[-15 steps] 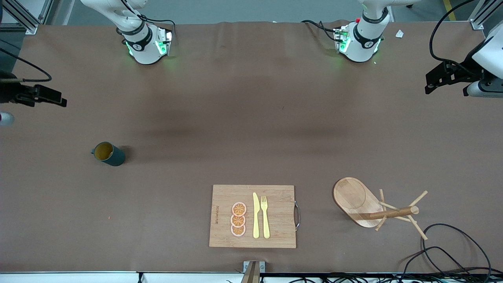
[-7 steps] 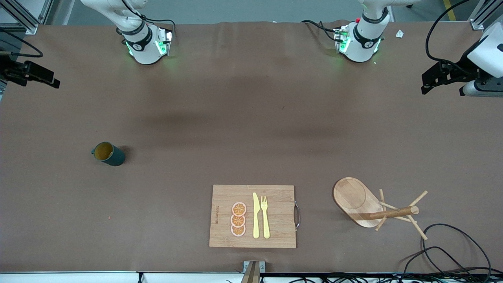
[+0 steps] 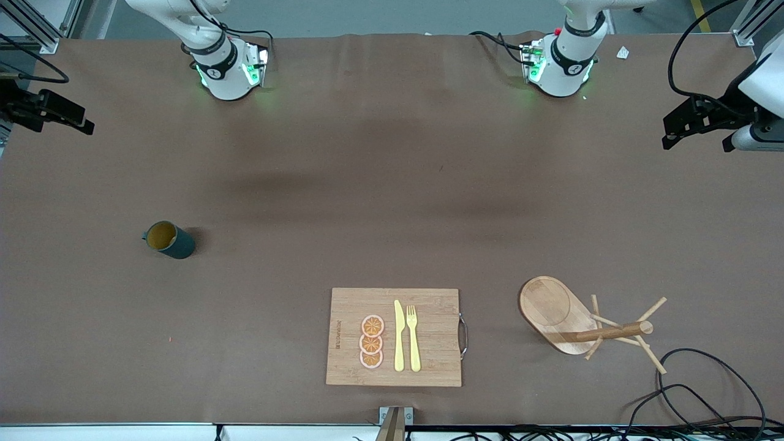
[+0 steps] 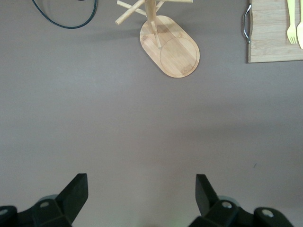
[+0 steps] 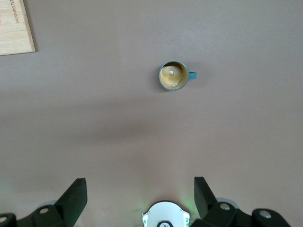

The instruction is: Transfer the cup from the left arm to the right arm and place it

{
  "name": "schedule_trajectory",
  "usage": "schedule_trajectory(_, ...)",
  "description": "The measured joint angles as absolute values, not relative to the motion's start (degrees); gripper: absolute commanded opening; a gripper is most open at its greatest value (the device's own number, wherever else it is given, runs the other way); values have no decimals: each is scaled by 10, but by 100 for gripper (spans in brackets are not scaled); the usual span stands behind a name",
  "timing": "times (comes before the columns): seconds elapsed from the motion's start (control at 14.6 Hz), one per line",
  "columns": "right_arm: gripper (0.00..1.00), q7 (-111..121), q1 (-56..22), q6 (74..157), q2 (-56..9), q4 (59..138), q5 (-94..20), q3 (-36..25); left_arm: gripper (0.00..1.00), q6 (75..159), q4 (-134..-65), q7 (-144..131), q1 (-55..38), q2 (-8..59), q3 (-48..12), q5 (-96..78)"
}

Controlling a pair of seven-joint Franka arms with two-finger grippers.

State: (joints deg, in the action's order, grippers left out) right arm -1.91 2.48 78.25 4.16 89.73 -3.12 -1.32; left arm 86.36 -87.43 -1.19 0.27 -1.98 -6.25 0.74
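The cup, a dark teal mug with a tan-yellow inside, stands upright on the brown table toward the right arm's end. It also shows in the right wrist view, far from the fingers. My right gripper hangs high over the table's edge at that end, open and empty. My left gripper hangs high over the table's other end, open and empty, with only bare table between its fingers.
A wooden cutting board with orange slices, a yellow knife and a fork lies near the front camera. The wooden peg rack stands beside it toward the left arm's end, also in the left wrist view. Black cables lie near the rack.
My right gripper has moved up the view toward the robots' side of the table. My left gripper shifted slightly and came back. The cup has not moved.
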Motion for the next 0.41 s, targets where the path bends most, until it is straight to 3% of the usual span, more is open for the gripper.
schedule_trajectory(0.41,100,29,25,789,42,897,-23,-13,100,864,-871,-12,3,-18,-62,7)
